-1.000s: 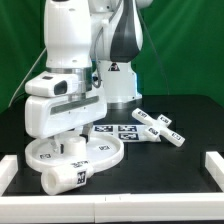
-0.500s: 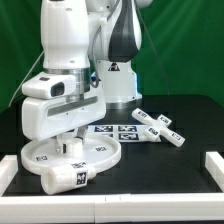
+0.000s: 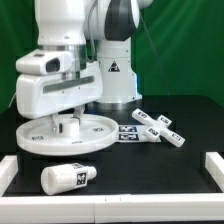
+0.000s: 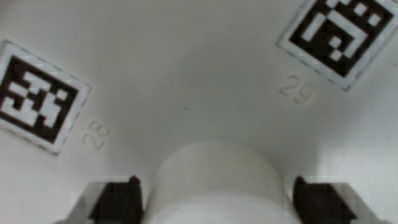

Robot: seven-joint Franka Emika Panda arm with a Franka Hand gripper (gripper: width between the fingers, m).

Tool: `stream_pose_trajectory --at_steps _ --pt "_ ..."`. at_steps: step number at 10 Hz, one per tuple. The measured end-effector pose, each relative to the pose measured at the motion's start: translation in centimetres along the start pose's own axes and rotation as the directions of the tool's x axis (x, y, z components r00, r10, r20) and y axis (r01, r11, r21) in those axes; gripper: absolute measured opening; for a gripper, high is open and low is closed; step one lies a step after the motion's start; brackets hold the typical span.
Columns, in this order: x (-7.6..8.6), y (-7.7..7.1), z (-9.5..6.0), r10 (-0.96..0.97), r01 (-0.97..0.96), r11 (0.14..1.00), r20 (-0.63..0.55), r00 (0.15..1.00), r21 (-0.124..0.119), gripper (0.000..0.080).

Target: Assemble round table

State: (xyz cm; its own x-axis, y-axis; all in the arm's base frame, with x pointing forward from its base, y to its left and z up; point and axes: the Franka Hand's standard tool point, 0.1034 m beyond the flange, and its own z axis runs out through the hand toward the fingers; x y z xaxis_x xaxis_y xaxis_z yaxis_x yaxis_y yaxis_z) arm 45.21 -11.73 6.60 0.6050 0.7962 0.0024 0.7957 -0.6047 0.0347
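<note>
Exterior view: one disc (image 3: 100, 131), one leg (image 3: 68, 178), one base (image 3: 158, 127).

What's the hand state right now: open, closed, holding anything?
Hand: closed on the round disc, gripping its centre stub.

Exterior view: light is falling bright and even; white arm (image 3: 62, 40) is glaring near washout against black table (image 3: 150, 168); low resolution is softening edges. Wrist view: disc (image 4: 196, 70) is reading shaded grey; tags (image 4: 39, 95) are blurring slightly.
</note>
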Motion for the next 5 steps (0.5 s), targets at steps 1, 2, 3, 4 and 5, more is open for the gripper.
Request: stream_pose_trajectory --at_steps 1,2,3,4,5 --pt "1.8 0.3 -0.4 0.018 -0.018 1.0 -0.008 1.0 -0.009 0.0404" --pt "4.4 1.1 -0.6 0.057 -0.057 0.998 -0.002 0.998 0.0 0.0406" --pt "7.2 2.1 -1.2 0.084 -0.084 0.996 0.003 0.996 -0.005 0.0406" --pt "9.7 2.7 -1.8 0.129 -0.129 0.992 -0.003 0.992 -0.019 0.0407" --pt "11.5 3.0 -1.9 0.149 -0.15 0.988 -0.01 0.989 -0.034 0.0407"
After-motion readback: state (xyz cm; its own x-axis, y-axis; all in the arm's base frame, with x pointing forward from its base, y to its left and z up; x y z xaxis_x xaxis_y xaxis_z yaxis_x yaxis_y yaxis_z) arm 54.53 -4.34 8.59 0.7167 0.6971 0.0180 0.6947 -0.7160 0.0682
